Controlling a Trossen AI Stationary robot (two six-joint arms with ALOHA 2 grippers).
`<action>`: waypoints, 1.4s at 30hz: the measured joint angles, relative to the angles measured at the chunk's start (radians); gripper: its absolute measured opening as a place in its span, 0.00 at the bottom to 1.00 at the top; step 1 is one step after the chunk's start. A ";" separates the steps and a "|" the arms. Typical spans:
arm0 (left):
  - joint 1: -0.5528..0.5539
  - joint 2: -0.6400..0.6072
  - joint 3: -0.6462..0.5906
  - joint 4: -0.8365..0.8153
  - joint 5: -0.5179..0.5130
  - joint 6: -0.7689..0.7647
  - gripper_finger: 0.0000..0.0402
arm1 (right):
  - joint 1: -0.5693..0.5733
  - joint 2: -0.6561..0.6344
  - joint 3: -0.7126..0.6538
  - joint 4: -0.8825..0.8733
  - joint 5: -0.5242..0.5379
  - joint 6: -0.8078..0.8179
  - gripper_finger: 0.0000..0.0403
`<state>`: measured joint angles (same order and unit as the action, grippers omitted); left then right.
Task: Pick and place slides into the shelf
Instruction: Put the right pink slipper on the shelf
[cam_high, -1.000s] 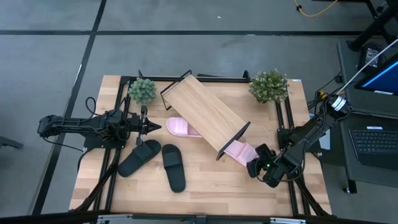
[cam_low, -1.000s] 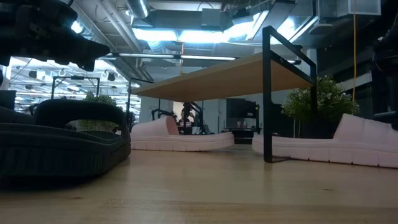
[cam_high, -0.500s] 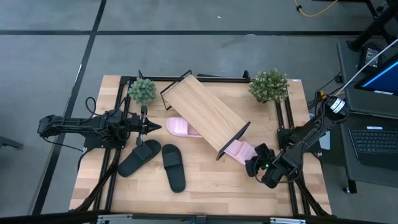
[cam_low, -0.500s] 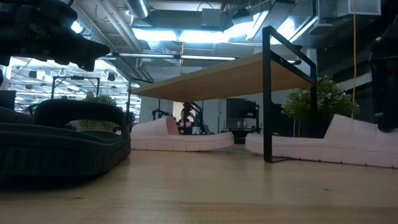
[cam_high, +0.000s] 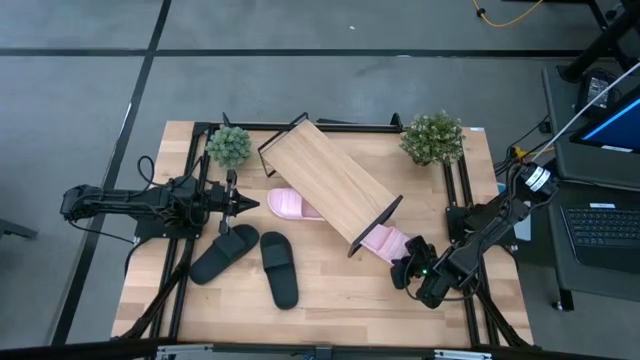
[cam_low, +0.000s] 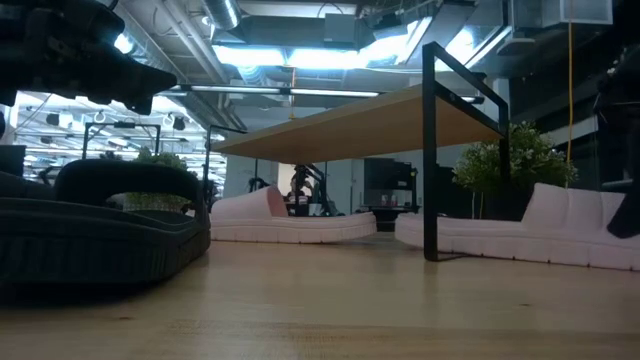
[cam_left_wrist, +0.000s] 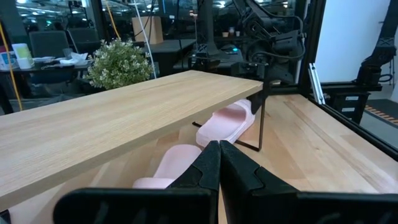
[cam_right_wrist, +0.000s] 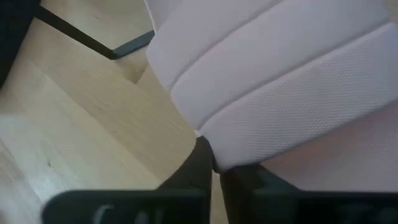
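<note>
The shelf (cam_high: 330, 185) stands slantwise mid-table on thin black legs. One pink slide (cam_high: 285, 205) lies under its left end. A second pink slide (cam_high: 385, 243) lies half under its right end, sole on the table, also in the low view (cam_low: 520, 235). Two black slides (cam_high: 225, 253) (cam_high: 280, 268) rest on the table at front left. My right gripper (cam_high: 405, 268) is down at the second pink slide, shut on it. My left gripper (cam_high: 245, 203) waits shut at the table's left, pointing level at the shelf. My right gripper pinches the near edge of the pink slide's wide strap (cam_right_wrist: 217, 163) between its two fingers. It slants down at it from the table's front right. The slide's sole rests on the table, its far end under the shelf.
Two small potted plants (cam_high: 229, 145) (cam_high: 432, 137) stand at the table's far corners. The shelf's black leg (cam_low: 430, 150) is close beside the held slide. Bare wood (cam_high: 340, 290) lies in front of the shelf, between the black slides and my right gripper.
My right gripper has sunk and moved slightly toward the table's left, onto the pink slide's strap, and its fingers have closed on it. The slide has slid a little toward the shelf's leg.
</note>
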<state>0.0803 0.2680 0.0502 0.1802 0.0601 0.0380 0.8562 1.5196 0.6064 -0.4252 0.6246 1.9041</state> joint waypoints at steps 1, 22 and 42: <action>0.000 0.000 0.000 0.000 0.000 0.000 0.00 | 0.000 0.000 0.000 0.000 -0.001 0.000 0.04; 0.000 0.000 0.000 0.000 0.000 0.000 0.00 | 0.011 -0.172 -0.005 -0.100 -0.061 -0.106 0.03; 0.000 0.000 0.000 0.000 0.000 0.000 0.00 | 0.069 -0.303 0.324 -0.696 -0.129 -0.103 0.03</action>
<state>0.0803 0.2680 0.0502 0.1802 0.0601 0.0376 0.9253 1.2171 0.9306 -1.1214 0.4956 1.8008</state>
